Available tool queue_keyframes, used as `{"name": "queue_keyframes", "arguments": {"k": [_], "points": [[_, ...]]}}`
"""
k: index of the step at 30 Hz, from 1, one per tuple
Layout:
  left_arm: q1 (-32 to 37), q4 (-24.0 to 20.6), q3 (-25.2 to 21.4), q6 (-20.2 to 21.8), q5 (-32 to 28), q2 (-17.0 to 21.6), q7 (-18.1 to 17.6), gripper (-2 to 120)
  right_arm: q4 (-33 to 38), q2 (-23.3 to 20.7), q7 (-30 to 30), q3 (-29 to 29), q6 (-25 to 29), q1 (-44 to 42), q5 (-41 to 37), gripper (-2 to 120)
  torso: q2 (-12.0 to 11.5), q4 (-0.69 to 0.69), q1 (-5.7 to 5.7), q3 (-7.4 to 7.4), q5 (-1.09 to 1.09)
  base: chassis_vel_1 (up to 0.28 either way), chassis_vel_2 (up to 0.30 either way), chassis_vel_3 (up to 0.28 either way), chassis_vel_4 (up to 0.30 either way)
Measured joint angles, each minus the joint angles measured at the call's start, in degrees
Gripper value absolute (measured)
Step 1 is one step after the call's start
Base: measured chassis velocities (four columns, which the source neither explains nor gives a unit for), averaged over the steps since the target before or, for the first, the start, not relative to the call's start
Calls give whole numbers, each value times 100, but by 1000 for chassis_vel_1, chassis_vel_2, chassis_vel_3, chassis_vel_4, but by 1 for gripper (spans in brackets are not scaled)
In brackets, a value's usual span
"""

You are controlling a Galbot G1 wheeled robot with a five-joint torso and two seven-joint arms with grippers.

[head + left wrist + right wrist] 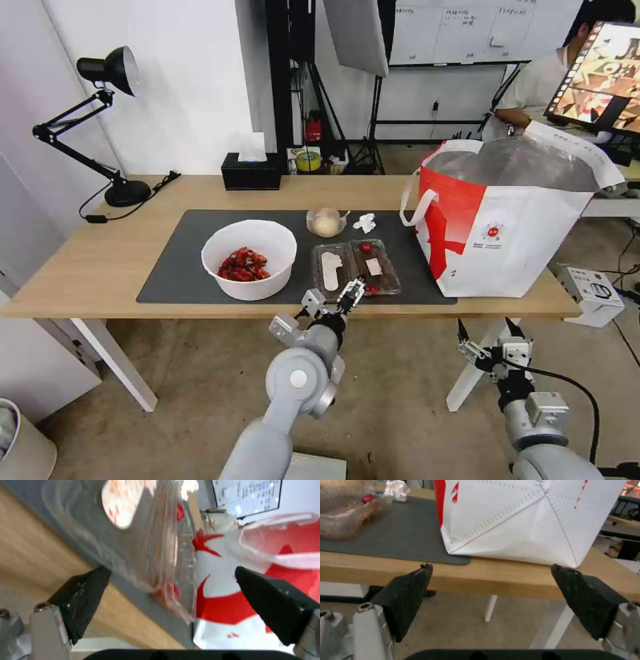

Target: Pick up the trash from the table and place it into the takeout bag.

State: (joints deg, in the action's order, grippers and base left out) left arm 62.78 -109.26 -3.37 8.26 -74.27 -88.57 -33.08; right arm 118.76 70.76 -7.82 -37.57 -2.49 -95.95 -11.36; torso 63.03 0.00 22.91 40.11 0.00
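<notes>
On the desk [100, 267], the white bowl of red shells [249, 259] sits on the grey mat [180, 267]. Beside it lies the clear clamshell box [357, 267], behind it the bagged beige lump [325, 222] and tissue [365, 222]. The left tool [332, 301], fingers apart, hovers at the box's near edge. The takeout bag [507, 227] stands rightmost; below the desk edge, the right tool [490, 331] hangs spread apart
</notes>
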Motion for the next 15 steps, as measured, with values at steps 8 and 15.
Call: {"name": "queue_keyframes", "arguments": {"k": [8,15], "points": [[-63,-30,-68,-57,28,45,29,100,-41,28,1,4,23,5,3,92,-1,0,1,0,0,0,0,0,0],[-10,-248,-66,-60,123,100,56,100,-70,78,10,9,58,-1,41,91,0,0,1,0,0,0,0,0,0]]}}
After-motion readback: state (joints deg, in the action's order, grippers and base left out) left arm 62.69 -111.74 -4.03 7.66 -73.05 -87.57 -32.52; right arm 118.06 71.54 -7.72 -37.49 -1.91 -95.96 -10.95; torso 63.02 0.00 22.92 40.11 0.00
